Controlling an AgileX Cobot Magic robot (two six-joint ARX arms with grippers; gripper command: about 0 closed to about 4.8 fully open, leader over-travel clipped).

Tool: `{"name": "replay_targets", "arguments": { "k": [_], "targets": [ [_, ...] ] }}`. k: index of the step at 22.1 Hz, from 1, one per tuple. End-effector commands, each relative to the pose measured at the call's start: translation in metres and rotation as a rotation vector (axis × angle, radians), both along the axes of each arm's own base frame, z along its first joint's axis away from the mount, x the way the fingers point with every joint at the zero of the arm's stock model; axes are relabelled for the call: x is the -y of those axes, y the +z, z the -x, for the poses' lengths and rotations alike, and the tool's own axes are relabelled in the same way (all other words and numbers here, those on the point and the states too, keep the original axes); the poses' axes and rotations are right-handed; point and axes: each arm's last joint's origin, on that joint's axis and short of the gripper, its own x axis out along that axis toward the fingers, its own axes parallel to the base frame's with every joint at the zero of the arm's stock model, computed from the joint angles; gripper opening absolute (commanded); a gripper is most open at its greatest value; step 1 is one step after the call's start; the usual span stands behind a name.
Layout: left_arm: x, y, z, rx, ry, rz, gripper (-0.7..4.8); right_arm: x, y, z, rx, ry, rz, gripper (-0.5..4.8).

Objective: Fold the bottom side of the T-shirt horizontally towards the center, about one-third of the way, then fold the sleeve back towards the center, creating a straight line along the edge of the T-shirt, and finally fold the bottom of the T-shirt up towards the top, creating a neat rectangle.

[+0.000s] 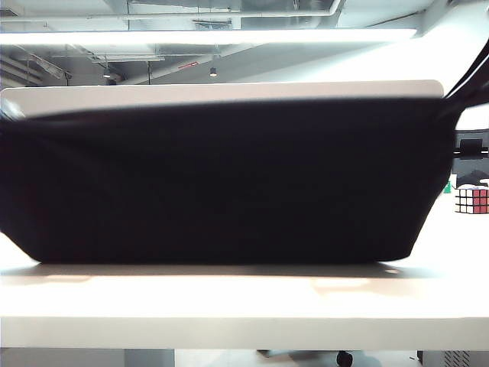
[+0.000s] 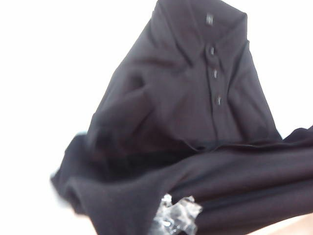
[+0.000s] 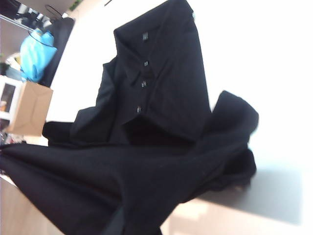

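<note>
Right now the T-shirt (image 1: 221, 180) is lifted off the white tabletop (image 1: 244, 302) and stretched wide across the exterior view like a black curtain, its lower fold hanging just above the surface and casting a shadow there. Its upper edge runs taut from the left border to the top right corner, where a dark arm comes in. The left hand (image 2: 177, 219) appears in its wrist view only as a pale, blurred tip pressed into the cloth, closed on the T-shirt. The right hand itself is hidden under fabric in its wrist view; its jaws are closed, and the cloth pulled up towards the camera there suggests it grips the T-shirt too. Both wrist views look down on the collar (image 3: 146, 36) and a row of small buttons (image 2: 215, 73), that part lying crumpled on the tabletop. A Rubik's cube (image 1: 471, 199) sits on the tabletop at the far right, apart from the shirt.
</note>
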Motion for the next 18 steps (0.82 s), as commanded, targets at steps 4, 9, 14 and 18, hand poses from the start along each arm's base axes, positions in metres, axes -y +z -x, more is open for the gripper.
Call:
{"name": "replay_targets", "arguments": {
  "k": [4, 9, 14, 18],
  "targets": [
    [-0.015, -0.019, -0.071, 0.071, 0.054, 0.087, -0.06, 0.004, -0.005, -0.076, 0.046, -0.02, -0.009, -0.09],
    [-0.014, -0.017, -0.139, 0.069, -0.005, 0.109, -0.06, 0.005, -0.001, -0.14, 0.047, -0.005, 0.006, -0.09],
    [0.0, -0.011, -0.197, 0.092, -0.046, 0.089, -0.06, 0.009, -0.015, -0.181, 0.024, -0.014, 0.014, -0.09],
    [0.007, -0.017, -0.221, 0.085, -0.034, 0.058, -0.06, 0.014, -0.03, -0.202, -0.002, -0.027, 0.016, -0.09]
  ]
}}
